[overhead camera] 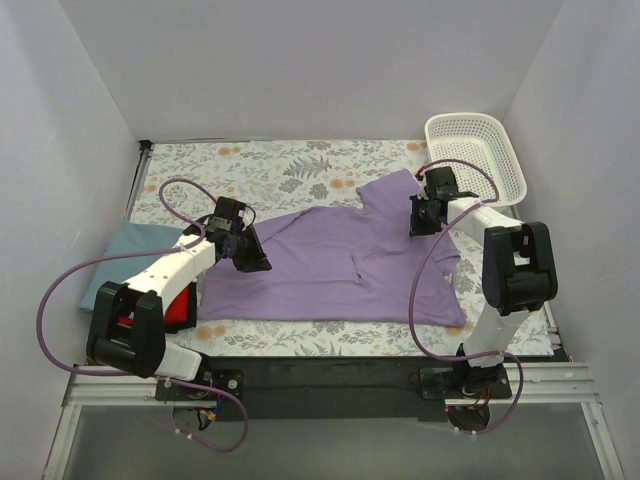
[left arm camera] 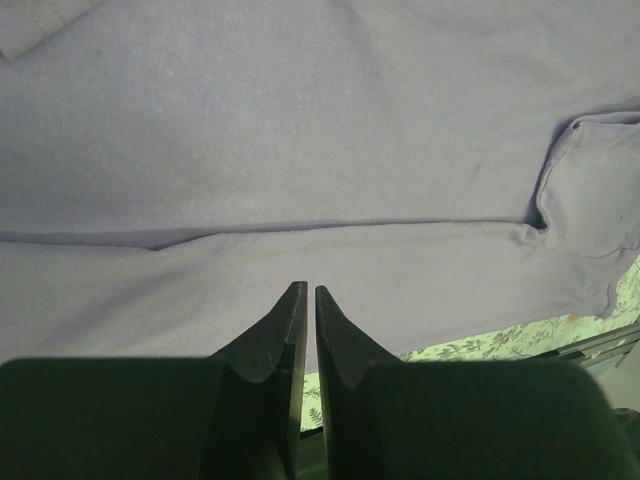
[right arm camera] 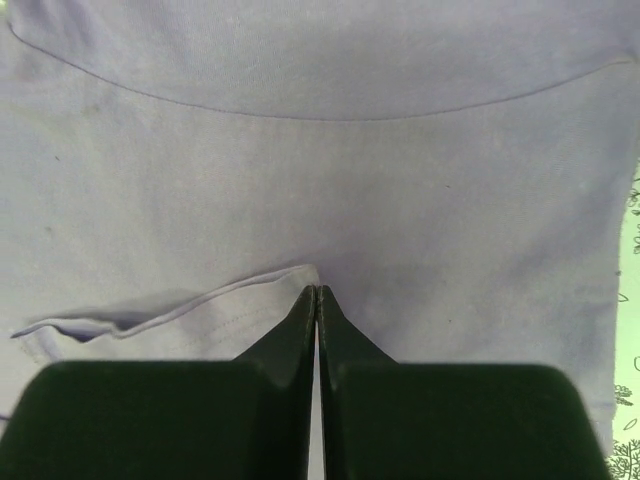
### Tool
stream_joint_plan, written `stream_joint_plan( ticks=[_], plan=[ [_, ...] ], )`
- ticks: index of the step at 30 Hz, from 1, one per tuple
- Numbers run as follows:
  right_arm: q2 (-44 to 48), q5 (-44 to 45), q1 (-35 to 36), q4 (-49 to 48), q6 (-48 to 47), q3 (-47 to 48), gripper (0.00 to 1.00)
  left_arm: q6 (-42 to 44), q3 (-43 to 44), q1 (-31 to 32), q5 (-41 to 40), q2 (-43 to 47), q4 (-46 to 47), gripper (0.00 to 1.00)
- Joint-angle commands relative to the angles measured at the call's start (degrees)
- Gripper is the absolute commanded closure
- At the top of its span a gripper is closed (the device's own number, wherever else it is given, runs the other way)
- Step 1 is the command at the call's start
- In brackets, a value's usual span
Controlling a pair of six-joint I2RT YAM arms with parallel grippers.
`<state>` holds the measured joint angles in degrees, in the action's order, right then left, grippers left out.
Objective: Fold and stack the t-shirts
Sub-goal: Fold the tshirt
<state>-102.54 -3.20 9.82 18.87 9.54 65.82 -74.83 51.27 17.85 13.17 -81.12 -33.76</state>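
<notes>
Left claw (left arm camera: 305,292): jaws pressed together over the left edge of the lilac t-shirt (overhead camera: 340,265); no cloth seen between them.
Right claw (right arm camera: 316,292): closed at a raised hem on its right side, apparently pinching it.
Lilac t-shirt: partly folded on the tabletop (overhead camera: 280,170).
Red t-shirt (overhead camera: 180,305), blue-grey t-shirt (overhead camera: 125,250): folded, left of it.
Risk: a one-sided grip would likely drag and skew the fold.

You have the partly folded shirt (overhead camera: 340,265) lying across the middle of the table, from near the left edge almost to the right edge. The folded shirts (overhead camera: 120,255) lie beside it at the left edge, and the basket (overhead camera: 505,150) stands behind it in the far right corner. Your left gripper (overhead camera: 250,262) sits at the shirt's left end, and your right gripper (overhead camera: 418,225) on its far right part, just before the basket.
</notes>
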Motion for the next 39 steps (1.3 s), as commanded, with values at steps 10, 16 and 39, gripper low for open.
stream_joint_plan(
  ticks=[10,16,39],
  plan=[
    [3.31,2.94,0.02,-3.67,1.97,-2.54,0.99,0.21,-0.55,0.26,-0.34,1.58,0.80,0.94],
    [3.49,2.85,-0.07,-3.85,2.59,-2.10,0.99,-0.58,-0.11,0.26,-1.74,1.49,0.80,0.93],
    [5.86,0.22,-1.39,-5.34,4.08,-2.63,0.64,-9.45,3.48,0.17,-17.37,-2.98,-2.97,0.81]
  ],
)
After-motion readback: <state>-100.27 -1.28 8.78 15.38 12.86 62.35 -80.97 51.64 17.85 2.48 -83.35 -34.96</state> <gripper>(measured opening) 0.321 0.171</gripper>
